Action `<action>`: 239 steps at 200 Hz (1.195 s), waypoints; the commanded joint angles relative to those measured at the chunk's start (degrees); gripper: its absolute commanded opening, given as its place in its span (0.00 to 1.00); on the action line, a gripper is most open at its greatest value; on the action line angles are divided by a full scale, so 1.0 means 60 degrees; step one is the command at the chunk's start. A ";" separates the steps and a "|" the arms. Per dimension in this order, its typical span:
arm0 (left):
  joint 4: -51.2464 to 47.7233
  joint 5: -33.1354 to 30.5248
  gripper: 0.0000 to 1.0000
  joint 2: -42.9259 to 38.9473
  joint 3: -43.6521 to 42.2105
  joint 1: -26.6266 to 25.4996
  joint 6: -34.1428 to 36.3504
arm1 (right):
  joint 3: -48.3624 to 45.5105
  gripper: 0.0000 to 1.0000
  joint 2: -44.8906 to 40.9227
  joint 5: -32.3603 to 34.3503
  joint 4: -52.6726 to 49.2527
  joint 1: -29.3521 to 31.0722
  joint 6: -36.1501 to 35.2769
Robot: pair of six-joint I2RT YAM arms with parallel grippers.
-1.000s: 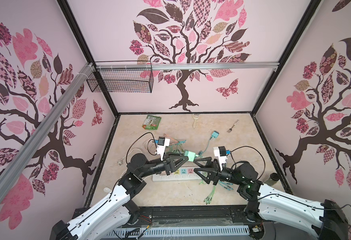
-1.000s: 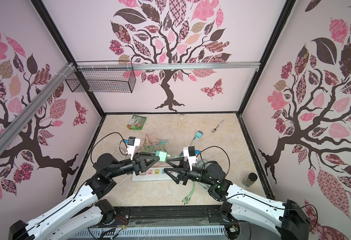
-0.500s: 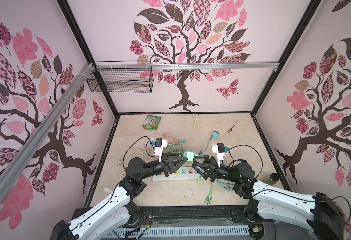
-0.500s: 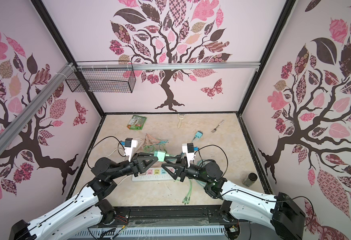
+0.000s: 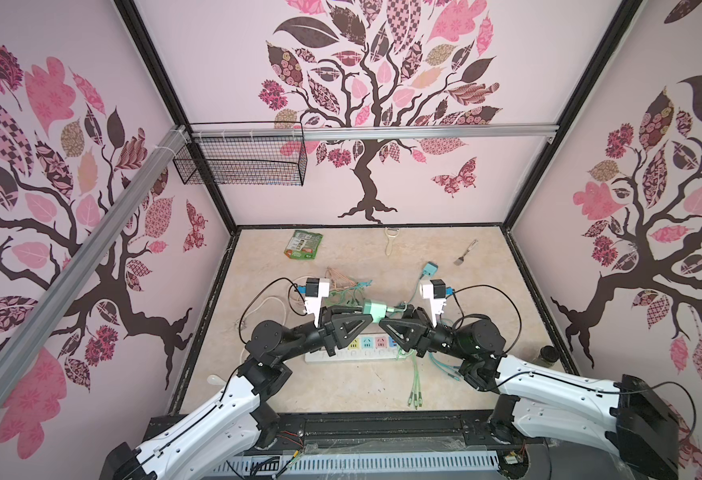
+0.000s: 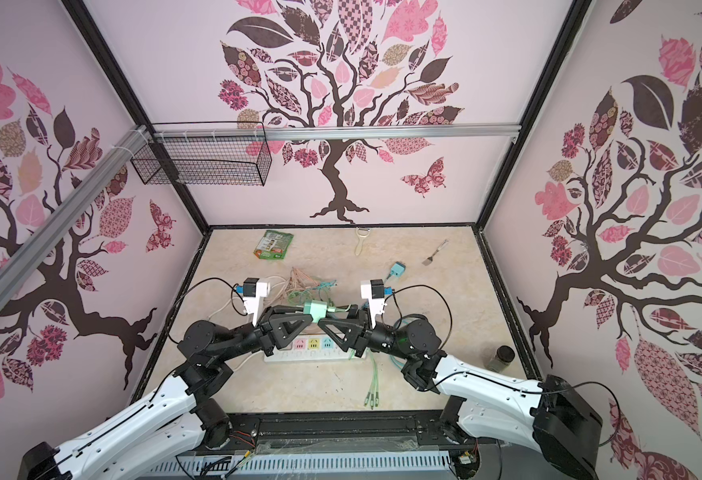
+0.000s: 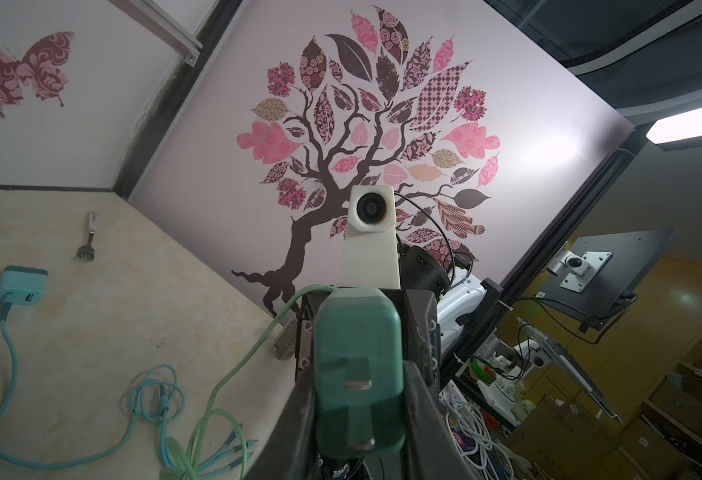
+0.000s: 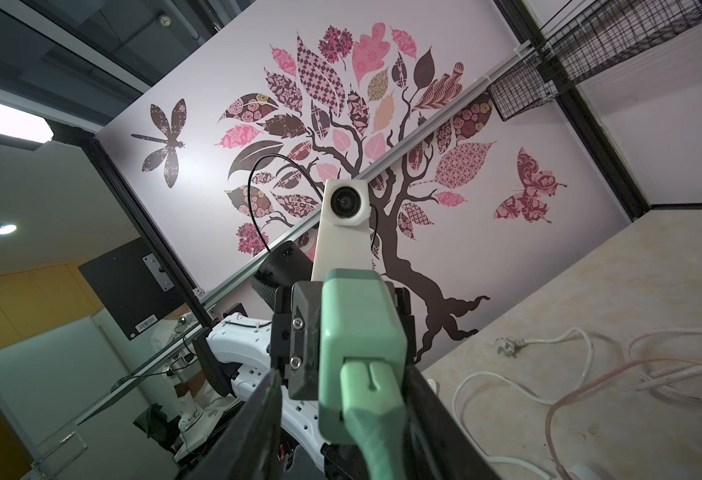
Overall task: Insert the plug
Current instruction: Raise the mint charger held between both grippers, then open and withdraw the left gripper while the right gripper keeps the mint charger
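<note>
**Plug's up in the air, not in the strip yet**

Nearest the camera, the white plastic power strip with pastel sockets (image 5: 355, 354) lies flat on the tabletop, and the sockets in view are bare. High above it, the left gripper (image 5: 368, 319) is clamped on the mint-green square plastic charger plug (image 5: 374, 309). The right gripper (image 5: 386, 323) has its jaws around the plug's cable end, but it's hard to tell if it's actually pinching. So the pickup looks done. Lining the plug up and pushing it in are what's left.
</note>
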 commanded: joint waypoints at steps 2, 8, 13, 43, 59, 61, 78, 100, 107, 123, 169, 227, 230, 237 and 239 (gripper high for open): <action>0.0378 0.0090 0.00 -0.0133 -0.0246 -0.0076 0.0096 | 0.0409 0.47 0.0131 -0.0070 0.0569 0.0027 0.0115; 0.0378 0.0091 0.00 -0.0148 -0.0257 -0.0077 0.0110 | 0.0446 0.47 0.0153 -0.0077 0.0569 0.0037 0.0117; 0.0378 0.0076 0.00 -0.0140 -0.0270 -0.0075 0.0121 | 0.0475 0.47 0.0168 -0.0088 0.0563 0.0028 0.0120; 0.0378 0.0018 0.00 -0.0132 -0.0279 -0.0090 0.0154 | 0.0645 0.43 0.0330 -0.0208 0.0470 0.0027 0.0117; 0.0374 0.0017 0.00 -0.0120 -0.0285 -0.0095 0.0196 | 0.0739 0.42 0.0428 -0.0260 0.0408 0.0029 0.0117; 0.0370 0.0020 0.00 -0.0118 -0.0275 -0.0091 0.0198 | 0.0735 0.42 0.0444 -0.0258 0.0408 0.0035 0.0124; 0.0363 0.0002 0.00 -0.0066 -0.0271 -0.0100 0.0238 | 0.0796 0.39 0.0521 -0.0293 0.0430 0.0032 0.0124; 0.0320 -0.0026 0.00 -0.0028 -0.0289 -0.0093 0.0285 | 0.0888 0.37 0.0607 -0.0404 0.0412 0.0027 0.0123; 0.0320 -0.0063 0.00 -0.0033 -0.0320 -0.0098 0.0293 | 0.0913 0.36 0.0627 -0.0427 0.0409 0.0034 0.0130; 0.0279 -0.0126 0.00 -0.0031 -0.0330 -0.0090 0.0339 | 0.0901 0.32 0.0657 -0.0443 0.0409 0.0027 0.0131; -0.0178 -0.0416 0.02 -0.0200 -0.0330 -0.0103 0.0474 | 0.0798 0.24 0.0420 -0.0342 0.0280 0.0035 -0.0006; -0.1200 -0.0677 0.48 -0.0480 -0.0154 -0.0103 0.0607 | 0.0983 0.19 -0.0691 0.0518 -0.2232 0.0016 -0.1209; -0.1255 -0.0678 0.49 -0.0498 -0.0160 -0.0100 0.0621 | 0.1041 0.19 -0.0757 0.0571 -0.2430 0.0011 -0.1298; -0.1404 -0.0711 0.51 -0.0570 -0.0155 -0.0103 0.0635 | 0.1171 0.19 -0.0924 0.0699 -0.2981 -0.0016 -0.1531; -0.1448 -0.0725 0.51 -0.0582 -0.0154 -0.0104 0.0644 | 0.1223 0.19 -0.0971 0.0721 -0.3131 -0.0017 -0.1595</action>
